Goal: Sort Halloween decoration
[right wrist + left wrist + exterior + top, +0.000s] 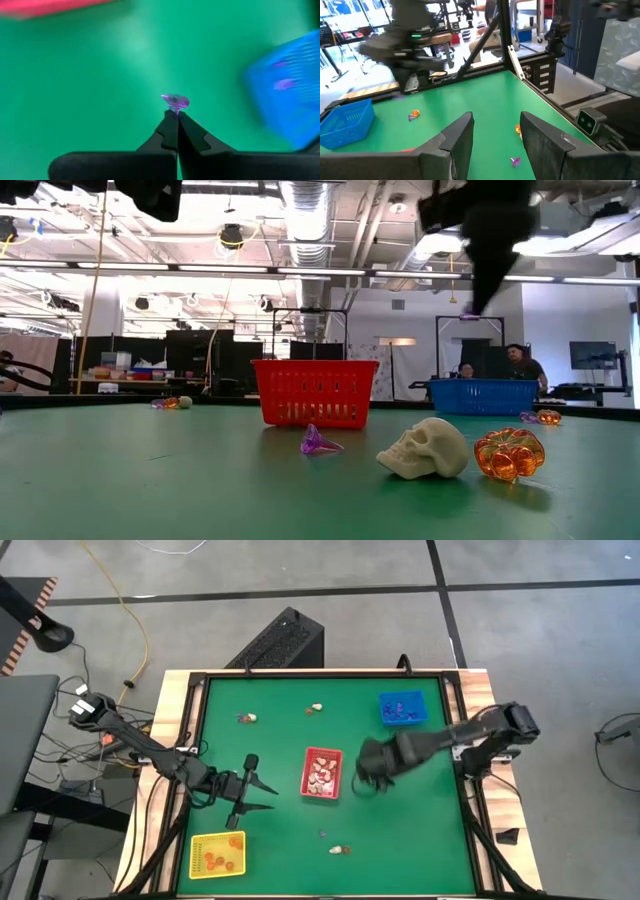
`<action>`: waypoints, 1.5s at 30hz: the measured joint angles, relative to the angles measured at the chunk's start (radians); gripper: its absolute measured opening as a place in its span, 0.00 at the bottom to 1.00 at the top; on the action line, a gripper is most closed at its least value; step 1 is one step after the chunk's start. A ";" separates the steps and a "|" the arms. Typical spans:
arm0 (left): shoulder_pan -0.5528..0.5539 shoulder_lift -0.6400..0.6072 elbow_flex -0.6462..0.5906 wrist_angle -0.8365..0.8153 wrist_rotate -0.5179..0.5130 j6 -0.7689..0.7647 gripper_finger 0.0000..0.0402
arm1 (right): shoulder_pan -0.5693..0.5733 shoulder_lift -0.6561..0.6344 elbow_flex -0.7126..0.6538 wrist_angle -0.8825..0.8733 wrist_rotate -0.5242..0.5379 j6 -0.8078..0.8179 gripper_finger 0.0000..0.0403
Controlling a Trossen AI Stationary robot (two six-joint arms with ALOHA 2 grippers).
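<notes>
The Halloween decoration pieces are tiny trinkets. A cream skull (425, 448), an orange pumpkin (510, 453) and a purple piece (320, 442) lie on the green table near its front edge. More lie at the far side (247, 718) (316, 708). My right gripper (176, 114) is shut on a purple trinket (175, 101) in the air between the red tray (320, 772) and the blue tray (402, 708). My left gripper (268, 796) stands open and level, left of the red tray, holding nothing. My right gripper pinches the purple trinket by its narrow lower end (174, 108) between the very tips of its two fingers. The fingers slant downward from above. The trinket's wider part sticks out past the tips, and it is lifted clear of the table.
A yellow tray (218, 855) with orange pieces sits at the near left corner. The red tray holds cream pieces, the blue tray purple ones. A raised black frame (195, 690) borders the green table. Bare green surface lies between the trays.
</notes>
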 joint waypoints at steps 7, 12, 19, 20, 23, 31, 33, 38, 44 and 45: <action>0.000 0.000 0.000 -0.004 -0.002 0.004 0.38 | -0.354 -0.074 -0.019 0.011 0.037 -0.201 0.05; 0.000 0.000 0.000 -0.007 -0.002 0.004 0.38 | -0.597 -0.076 -0.080 0.066 0.036 -0.242 0.06; 0.000 0.000 0.000 -0.020 -0.003 0.019 0.38 | -0.764 -0.076 -0.170 0.143 0.002 -0.242 0.17; 0.000 0.000 0.000 -0.023 -0.003 0.023 0.38 | -0.775 -0.075 -0.172 0.141 0.002 -0.242 0.18; 0.000 0.000 0.000 -0.028 -0.004 0.037 0.38 | -0.796 -0.076 -0.172 0.150 -0.001 -0.242 0.24; 0.000 0.000 0.000 -0.028 -0.012 0.050 0.38 | -0.763 -0.076 -0.172 0.141 -0.084 -0.204 0.40; 0.000 0.000 0.000 -0.029 -0.012 0.050 0.38 | -0.718 -0.076 -0.172 0.127 -0.155 -0.177 0.43; 0.000 0.000 0.000 -0.062 -0.012 0.048 0.38 | -0.514 -0.075 -0.172 0.081 -0.192 -0.050 0.46; 0.000 0.000 0.000 -0.075 -0.012 0.046 0.38 | -0.288 -0.076 -0.225 0.141 -0.155 0.100 0.46; 0.000 0.000 0.000 -0.075 -0.012 0.046 0.38 | -0.273 -0.076 -0.248 0.157 -0.167 0.122 0.47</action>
